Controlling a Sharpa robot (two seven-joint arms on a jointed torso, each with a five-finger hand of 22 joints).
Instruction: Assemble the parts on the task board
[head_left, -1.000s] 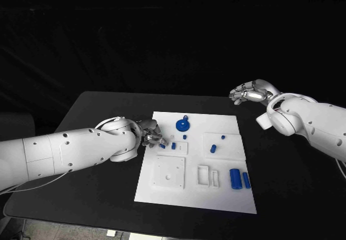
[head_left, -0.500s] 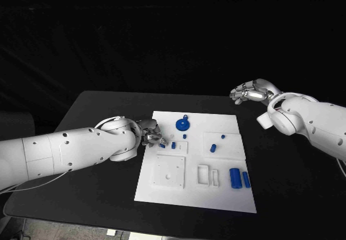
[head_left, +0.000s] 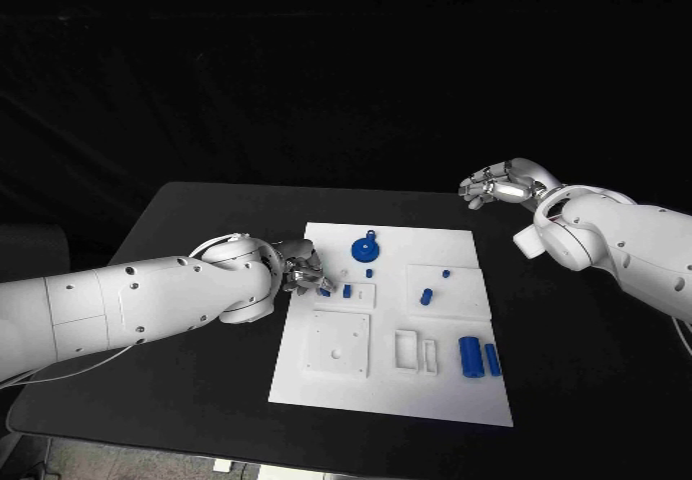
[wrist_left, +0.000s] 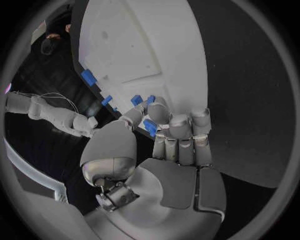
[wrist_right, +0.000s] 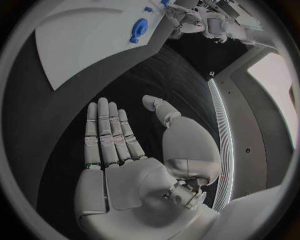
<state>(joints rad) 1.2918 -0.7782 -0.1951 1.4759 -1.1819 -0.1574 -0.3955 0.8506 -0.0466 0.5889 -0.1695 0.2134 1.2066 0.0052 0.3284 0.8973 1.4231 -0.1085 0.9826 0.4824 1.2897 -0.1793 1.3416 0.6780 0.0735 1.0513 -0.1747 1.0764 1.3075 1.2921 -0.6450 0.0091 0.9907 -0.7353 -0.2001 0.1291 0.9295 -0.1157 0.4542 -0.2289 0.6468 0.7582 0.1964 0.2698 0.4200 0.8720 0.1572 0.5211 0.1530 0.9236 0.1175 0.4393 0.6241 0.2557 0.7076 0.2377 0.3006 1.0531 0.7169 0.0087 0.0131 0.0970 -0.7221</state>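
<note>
A black table (head_left: 188, 215) carries one white rectangular task board (head_left: 389, 330) with about eight small blue parts. The left hand (head_left: 300, 268) pinches one blue part (wrist_left: 150, 126) at the board's left edge. The right hand (head_left: 498, 184), fingers spread and empty, hovers well apart.

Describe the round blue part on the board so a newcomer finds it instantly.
Start at the white task board mid-table and go to its far edge. The round blue part lies there, just beyond the left hand. It's the only disc-shaped piece; the other blue parts are small pegs or bars.
</note>
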